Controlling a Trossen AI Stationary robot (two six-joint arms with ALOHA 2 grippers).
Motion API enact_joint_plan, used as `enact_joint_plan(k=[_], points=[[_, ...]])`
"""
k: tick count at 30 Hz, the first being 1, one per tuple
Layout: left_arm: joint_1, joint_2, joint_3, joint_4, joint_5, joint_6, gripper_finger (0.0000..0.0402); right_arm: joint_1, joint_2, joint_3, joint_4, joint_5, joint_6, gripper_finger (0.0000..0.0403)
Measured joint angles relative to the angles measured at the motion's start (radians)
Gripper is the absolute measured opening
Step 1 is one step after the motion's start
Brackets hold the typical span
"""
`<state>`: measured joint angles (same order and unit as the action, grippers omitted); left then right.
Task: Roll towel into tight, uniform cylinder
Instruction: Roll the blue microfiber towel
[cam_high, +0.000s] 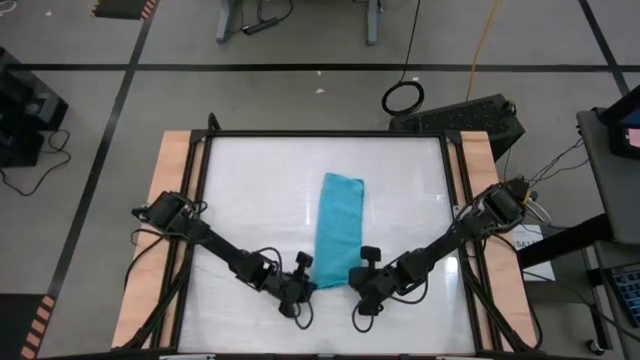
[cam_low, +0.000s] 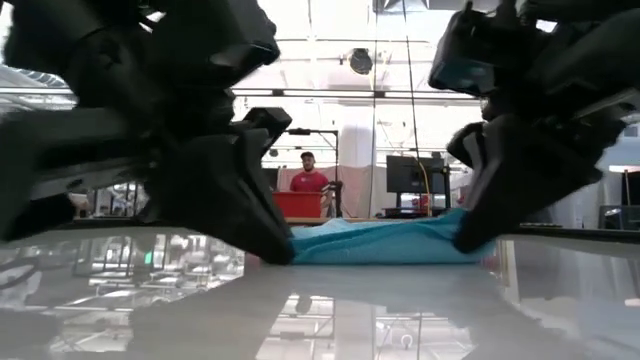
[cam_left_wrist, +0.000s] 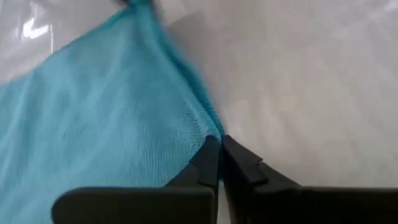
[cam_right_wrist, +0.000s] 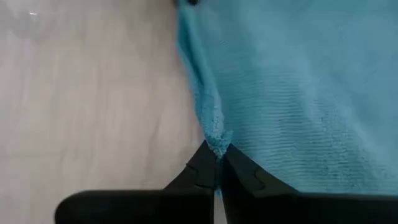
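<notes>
- Towel (cam_high: 338, 231): turquoise, folded into a long narrow strip, lying flat near the middle of the white table (cam_high: 250, 200), long axis running from far side toward the near edge.
- Left gripper (cam_high: 304, 283): down at the strip's near-end left corner; in wrist view, fingertips (cam_left_wrist: 210, 152) pressed together, pinching the cloth edge at the corner.
- Right gripper (cam_high: 352, 283): down at the near-end right corner, opp. the left one; in wrist view, fingertips (cam_right_wrist: 211, 160) closed w/ a bit of frayed towel corner nipped between them.
- Low view: both grippers touching tabletop at either end of the towel's near edge, cloth slightly bunched & raised between them.
- Both arms angled inward from the table's left and right sides, forming a V.
- Bkgd, low view: person in red top (cam_low: 309, 176) standing well beyond the table, behind a red bin (cam_low: 297, 205).
</notes>
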<state>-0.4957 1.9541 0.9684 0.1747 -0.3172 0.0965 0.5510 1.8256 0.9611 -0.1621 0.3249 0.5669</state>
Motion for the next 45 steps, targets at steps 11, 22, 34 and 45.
enact_joint_plan(k=[11,22,34,45], points=[[0.121,-0.018,-0.001,0.025,0.334,-0.433,0.0006,0.003,-0.003,0.003,-0.03,-0.167,0.136,0.0],[0.158,-0.018,0.0,0.204,0.595,-0.642,0.0006,0.041,-0.05,0.0,-0.051,-0.198,0.172,0.0],[0.199,-0.02,0.005,0.197,0.669,-0.753,0.0006,0.053,-0.064,0.0,-0.074,-0.196,0.099,0.0036],[0.227,-0.021,0.005,0.199,0.677,-0.797,0.0006,0.158,-0.138,0.0,-0.138,-0.062,-0.008,0.0171]])
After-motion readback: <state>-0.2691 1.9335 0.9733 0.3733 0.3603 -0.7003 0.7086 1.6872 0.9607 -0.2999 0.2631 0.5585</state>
